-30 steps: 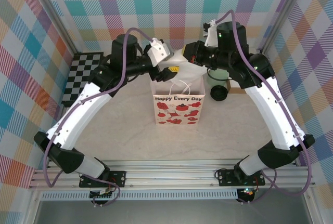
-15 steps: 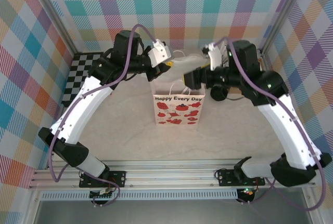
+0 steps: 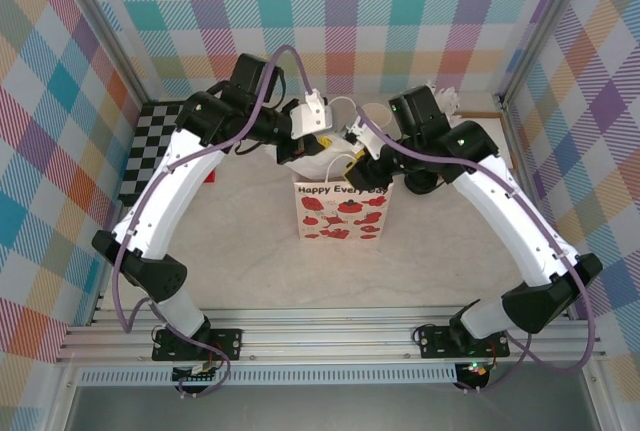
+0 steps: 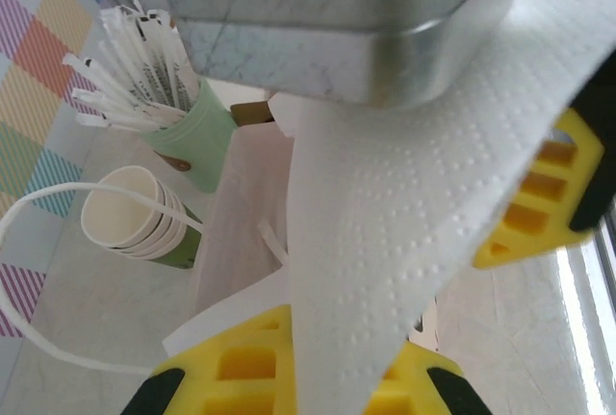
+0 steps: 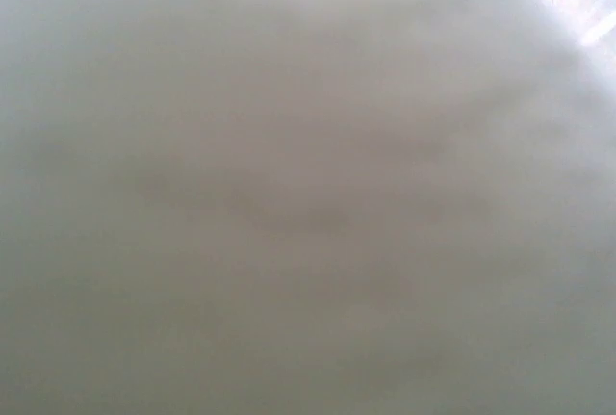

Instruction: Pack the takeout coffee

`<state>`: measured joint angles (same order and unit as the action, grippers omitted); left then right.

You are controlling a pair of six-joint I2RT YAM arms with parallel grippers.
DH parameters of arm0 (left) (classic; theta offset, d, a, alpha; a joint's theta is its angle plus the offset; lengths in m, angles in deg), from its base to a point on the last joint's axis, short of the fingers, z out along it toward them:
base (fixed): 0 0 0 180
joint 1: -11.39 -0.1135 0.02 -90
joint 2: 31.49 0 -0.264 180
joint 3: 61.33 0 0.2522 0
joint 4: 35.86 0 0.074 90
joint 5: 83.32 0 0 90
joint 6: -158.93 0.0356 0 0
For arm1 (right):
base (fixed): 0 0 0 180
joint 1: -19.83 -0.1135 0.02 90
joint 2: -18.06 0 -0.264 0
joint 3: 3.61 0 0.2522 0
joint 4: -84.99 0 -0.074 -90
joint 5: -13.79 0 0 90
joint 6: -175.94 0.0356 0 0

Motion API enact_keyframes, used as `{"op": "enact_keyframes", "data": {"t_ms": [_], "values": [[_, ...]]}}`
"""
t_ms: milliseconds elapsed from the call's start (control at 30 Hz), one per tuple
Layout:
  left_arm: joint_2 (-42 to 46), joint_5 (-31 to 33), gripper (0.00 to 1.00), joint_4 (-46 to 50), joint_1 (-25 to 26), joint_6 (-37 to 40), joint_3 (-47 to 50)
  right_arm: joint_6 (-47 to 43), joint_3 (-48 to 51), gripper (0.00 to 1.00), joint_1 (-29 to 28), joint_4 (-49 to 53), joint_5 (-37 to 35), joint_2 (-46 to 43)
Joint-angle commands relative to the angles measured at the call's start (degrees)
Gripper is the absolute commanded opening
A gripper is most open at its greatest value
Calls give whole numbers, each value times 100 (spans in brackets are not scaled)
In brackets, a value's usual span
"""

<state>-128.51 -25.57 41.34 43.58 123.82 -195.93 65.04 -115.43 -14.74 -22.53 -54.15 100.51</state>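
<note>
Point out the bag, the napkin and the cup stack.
bag [image 3: 343, 213]: top view, printed front.
napkin [image 4: 404, 232]: left wrist view, embossed middle.
cup stack [image 4: 133, 220]: left wrist view, top cup's inside.

Dimpled matt white paper napkin [image 4: 385, 242], smooth yellow plastic finger pads [image 4: 539, 194], brushed grey metal housing [image 4: 318, 20], matt cream paper cups [image 4: 125, 208], matt printed paper bag [image 3: 343, 213].

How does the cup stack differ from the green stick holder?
The cup stack is several nested cups with cream rims, its top cup empty; the stick holder is a single container crammed with white sticks. The cup stack's outer wall is darker green, the stick holder's pale mint. Both stand close together on the table.
</note>
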Motion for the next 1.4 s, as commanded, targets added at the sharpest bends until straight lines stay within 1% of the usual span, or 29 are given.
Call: {"op": "enact_keyframes", "data": {"t_ms": [0,167,233,333,400,433,467,533,633,667,700,733,800,833,933,1067,1133,1200,1267,1333,1367], "values": [[-70,-245,0,891,-54,764,-392,-331,-249,20,-6,81,359,-288],[-121,-511,0,1032,-142,1220,-405,-438,-249,18,-3,338,366,-294],[-213,-593,0,1123,-147,1423,-467,-452,-235,18,-6,337,499,-307],[-398,-549,0,1432,-151,1690,-674,-449,-214,18,-6,205,765,-394],[-512,-441,1,1800,-158,1942,-894,-471,-200,18,2,176,808,-436],[-581,-370,0,1956,-160,2041,-1002,-495,-209,22,1,189,808,-444],[-635,-326,0,2083,-166,2146,-1093,-526,-232,30,5,229,819,-462],[-709,-363,1,2228,-169,2306,-1198,-479,-266,37,101,210,1082,-569],[-845,-562,0,2356,-169,2557,-1292,-1,-100,61,595,-374,1720,-978],[-904,-603,1,2358,-169,2594,-1325,125,23,64,723,-645,1672,-1139],[-959,-615,0,2319,-169,2597,-1357,184,103,67,786,-809,1441,-1246],[-1021,-616,0,2248,-169,2573,-1385,174,137,70,822,-861,1148,-1291],[-1131,-654,1,2148,-169,2537,-1429,44,51,72,859,-669,831,-1187],[-1174,-697,1,2136,-169,2535,-1449,-24,-43,73,864,-513,804,-1051],[-1219,-837,1,2129,-169,2533,-1452,-97,-224,73,864,-327,1092,-667],[-1215,-870,1,2070,-170,2511,-1445,-273,-430,69,864,-240,1659,-177],[-1215,-838,2,2021,-173,2438,-1442,-342,-604,64,864,-98,1835,92],[-1210,-834,3,2014,-178,2412,-1440,-371,-794,52,864,35,2003,319],[-1196,-853,3,2019,-177,2399,-1440,-332,-949,31,855,87,2126,469],[-1158,-864,3,2026,-186,2404,-1453,-271,-1029,19,863,112,2206,525],[-1130,-885,3,2037,-209,2427,-1444,-262,-1065,15,868,151,2246,542]]}}
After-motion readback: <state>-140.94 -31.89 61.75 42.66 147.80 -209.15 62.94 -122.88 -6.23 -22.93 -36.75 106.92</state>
